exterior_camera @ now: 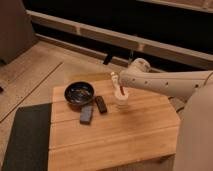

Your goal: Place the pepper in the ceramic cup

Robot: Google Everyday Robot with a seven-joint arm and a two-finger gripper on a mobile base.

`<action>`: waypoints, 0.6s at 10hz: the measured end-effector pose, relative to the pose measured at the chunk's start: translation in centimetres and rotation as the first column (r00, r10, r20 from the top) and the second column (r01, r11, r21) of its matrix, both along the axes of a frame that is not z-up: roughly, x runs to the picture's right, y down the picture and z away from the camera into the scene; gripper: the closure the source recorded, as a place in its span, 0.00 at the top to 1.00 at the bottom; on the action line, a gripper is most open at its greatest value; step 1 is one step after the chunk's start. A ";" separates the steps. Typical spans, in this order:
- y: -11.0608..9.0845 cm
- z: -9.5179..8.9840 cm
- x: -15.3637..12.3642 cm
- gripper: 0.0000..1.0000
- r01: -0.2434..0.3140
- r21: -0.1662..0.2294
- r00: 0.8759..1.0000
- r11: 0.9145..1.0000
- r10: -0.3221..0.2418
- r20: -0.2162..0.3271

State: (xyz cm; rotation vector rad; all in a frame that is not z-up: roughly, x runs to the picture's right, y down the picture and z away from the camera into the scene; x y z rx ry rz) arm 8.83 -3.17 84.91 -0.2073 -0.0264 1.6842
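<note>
I see warm, dim indoor light falling from above onto the wooden table (115, 130), while the back wall stays nearly black; my gripper (118, 84) hangs over the ceramic cup (121, 98), softly blurred, and the white arm (170, 82) glares slightly

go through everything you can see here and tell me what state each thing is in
End effector: above the cup, at the pepper.
Pepper: upright, lower end in the cup's mouth.
Cup: upright on the table.
Bowl: upright, nothing visible inside.
Two dark bars: flat beside the bowl.
Table: wooden.
</note>
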 end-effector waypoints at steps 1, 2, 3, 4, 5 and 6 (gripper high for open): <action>0.0 0.4 -0.2 0.00 0.008 -0.001 1.000 1.000 -0.008 0.011; 0.2 0.9 -0.2 0.00 0.012 -0.006 1.000 1.000 -0.012 0.020; 0.4 1.1 -0.1 0.00 0.012 -0.011 1.000 1.000 -0.012 0.024; 0.8 1.5 0.1 0.00 0.011 -0.020 1.000 1.000 -0.010 0.029; 1.1 1.8 0.3 0.00 0.004 -0.028 1.000 1.000 -0.004 0.029; 1.4 2.0 0.5 0.00 0.000 -0.033 1.000 0.999 0.001 0.029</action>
